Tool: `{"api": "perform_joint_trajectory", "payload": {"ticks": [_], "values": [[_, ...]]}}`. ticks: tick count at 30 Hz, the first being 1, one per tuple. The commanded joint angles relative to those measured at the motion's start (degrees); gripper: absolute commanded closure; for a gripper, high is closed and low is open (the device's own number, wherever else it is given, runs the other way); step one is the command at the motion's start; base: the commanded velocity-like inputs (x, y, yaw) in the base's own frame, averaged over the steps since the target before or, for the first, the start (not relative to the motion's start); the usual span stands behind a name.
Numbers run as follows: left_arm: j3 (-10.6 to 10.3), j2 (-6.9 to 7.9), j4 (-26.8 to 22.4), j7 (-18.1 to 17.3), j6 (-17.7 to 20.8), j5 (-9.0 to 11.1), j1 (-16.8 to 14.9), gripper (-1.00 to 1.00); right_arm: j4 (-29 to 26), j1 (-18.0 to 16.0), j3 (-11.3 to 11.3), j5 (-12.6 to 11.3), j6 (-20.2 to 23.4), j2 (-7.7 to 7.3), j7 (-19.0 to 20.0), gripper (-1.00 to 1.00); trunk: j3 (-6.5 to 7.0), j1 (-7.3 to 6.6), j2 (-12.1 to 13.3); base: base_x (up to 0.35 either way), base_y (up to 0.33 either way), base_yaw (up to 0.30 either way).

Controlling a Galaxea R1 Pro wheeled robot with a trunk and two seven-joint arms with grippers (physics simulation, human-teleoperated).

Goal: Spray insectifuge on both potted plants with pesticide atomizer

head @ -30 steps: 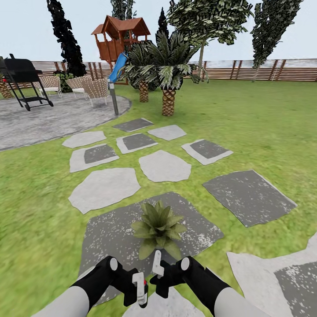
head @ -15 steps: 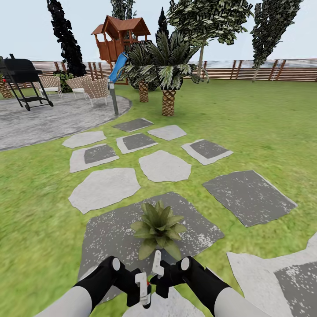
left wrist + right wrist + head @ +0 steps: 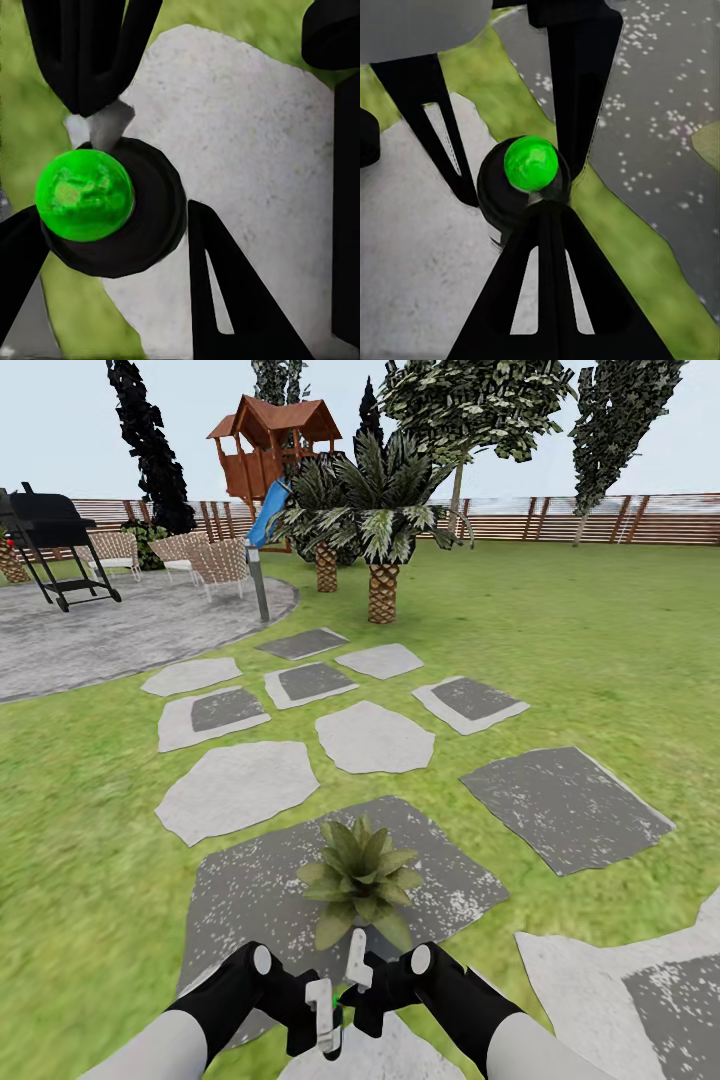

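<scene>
green lawn (image 3: 600,660), flat grey and white stepping stones (image 3: 372,736) set in it, potted plant (image 3: 360,880) on nearest dark slab (image 3: 250,890)

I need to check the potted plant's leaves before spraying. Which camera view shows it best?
The head view: the whole potted plant sits centred on a dark speckled stepping stone, just beyond both grippers. The right wrist view catches what may be one leaf tip at its edge. The left wrist view shows pale stone and grass instead.

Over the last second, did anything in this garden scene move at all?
Only a little. The left gripper edged inward, closer to the right gripper, and the small light beside its fingers went from red to green. The potted plant on its grey stepping stone and the rest of the garden stayed as they were.
</scene>
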Motion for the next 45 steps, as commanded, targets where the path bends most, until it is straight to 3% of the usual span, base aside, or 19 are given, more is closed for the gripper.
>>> {"api": "perform_joint_trajectory", "payload": {"ticks": [1, 3, 8, 9, 10, 11, 12, 13, 15, 19, 21, 23, 24, 26, 32, 35, 38, 41, 45], "values": [[0.04, 0.15, -0.07, -0.14, -0.44, -0.45, -0.03, 1.00, -0.09, -0.02, 0.01, 0.33, 0.09, 0.00, 0.17, 1.00, -0.05, -0.01, -0.02, 0.000, 0.000, 0.000], [0.06, 0.69, -0.07, -0.26, -0.51, -0.50, -0.09, 1.00, -0.06, -0.02, 0.01, 0.33, 0.08, 0.00, 0.17, 1.00, -0.05, -0.01, -0.02, 0.000, 0.000, 0.000], [0.24, 4.86, -0.03, -0.30, -0.61, 0.52, -0.05, 1.00, 0.08, -0.02, 0.01, 0.40, 0.08, 0.00, 0.17, 1.00, -0.05, -0.01, -0.02, 0.000, 0.000, 0.000], [0.26, 6.26, -0.02, -0.30, -0.68, 1.02, -0.01, 1.00, 0.11, -0.02, 0.01, 0.41, 0.08, -0.03, 0.17, 1.00, -0.05, -0.01, -0.02, 0.000, 0.000, 0.000], [0.32, 10.06, 0.01, -0.30, -0.80, 1.36, 0.19, 1.00, 0.26, -0.02, -0.03, 0.42, 0.08, -0.13, 0.17, 1.00, -0.05, -0.01, -0.02, 0.000, 0.000, 0.000], [0.37, 12.26, 0.01, -0.30, -0.74, 1.44, 0.21, 1.00, 0.33, -0.02, -0.06, 0.42, 0.06, -0.23, 0.17, 1.00, -0.05, -0.01, -0.02, 0.000, 0.000, 0.000], [0.51, 13.56, 0.01, -0.30, -0.69, 1.48, 0.16, 1.00, 0.35, -0.02, -0.07, 0.42, 0.02, -0.31, 0.17, 1.00, -0.05, -0.01, -0.02, 0.000, 0.000, 0.000], [1.26, 14.73, 0.06, -0.30, -0.69, 1.92, 0.15, 1.00, 0.39, -0.02, -0.07, 0.39, -0.03, -0.39, 0.14, -1.00, -0.05, -0.01, -0.02, 0.000, 0.000, 0.000], [6.12, 17.79, 2.08, -0.26, -2.98, 5.92, 0.41, 1.00, 0.52, -0.02, -0.17, 0.16, -0.23, -1.77, -0.01, -1.00, -0.05, -0.01, -0.02, 0.000, 0.000, 0.000], [9.81, 18.37, 3.88, 0.96, -4.99, 8.42, 0.49, 1.00, 0.59, 0.04, -2.65, -0.59, -0.59, -3.58, -0.46, -1.00, -0.05, -0.01, -0.02, 0.000, 0.000, 0.000], [13.16, 18.17, 4.62, 3.16, -5.16, 9.68, 0.62, 1.00, 0.73, 0.22, -8.10, -2.08, -2.19, -5.75, -0.80, -1.00, -0.05, -0.01, -0.02, 0.000, 0.000, 0.000], [16.03, 17.80, 6.73, 7.09, -5.42, 11.12, 0.67, 1.00, 2.29, 0.59, -16.94, -4.29, -6.00, -7.31, -1.97, -1.00, -0.05, -0.01, -0.02, 0.000, 0.000, 0.000], [16.61, 17.58, 7.36, 8.20, -5.47, 11.92, 0.68, 1.00, 4.35, 1.18, -21.40, -4.82, -8.74, -8.71, -4.26, -1.00, -0.05, -0.01, -0.02, 0.000, 0.000, 0.000], [17.07, 17.15, 7.79, 8.93, -5.37, 13.10, 0.68, 1.00, 8.62, 2.43, -26.02, -5.20, -15.20, -11.25, -9.01, -1.00, -0.05, -0.01, -0.02, 0.000, 0.000, 0.000], [17.40, 16.82, 8.02, 9.06, -4.52, 16.74, 0.69, 1.00, 25.63, 6.18, -28.67, -5.84, -36.44, -17.15, -26.93, -1.00, -0.05, -0.01, -0.02, 0.000, 0.000, 0.000], [17.43, 16.83, 7.51, 9.05, 1.82, 18.04, 0.60, 1.00, 28.21, 8.78, -29.93, -9.06, -40.67, -17.15, -38.08, -1.00, -0.05, -0.01, -0.02, 0.000, 0.000, 0.000], [17.25, 16.76, 6.14, 9.09, 13.95, 19.47, -0.03, 1.00, 28.81, 11.91, -31.05, -17.46, -41.88, -15.15, -49.04, -1.00, -0.05, -0.01, -0.02, 0.000, 0.000, 0.000], [17.15, 16.30, 0.47, 8.91, 26.29, 19.92, -0.24, 1.00, 28.91, 12.60, -31.24, -21.86, -42.07, -14.10, -51.39, -1.00, -0.05, -0.01, -0.02, 0.000, 0.000, 0.000], [16.76, 15.15, -11.73, 8.07, 44.20, 19.87, -0.28, 1.00, 29.02, 12.81, -31.27, -22.70, -42.11, -12.90, -51.78, -1.00, -0.05, -0.01, -0.02, 0.000, 0.000, 0.000]]}}
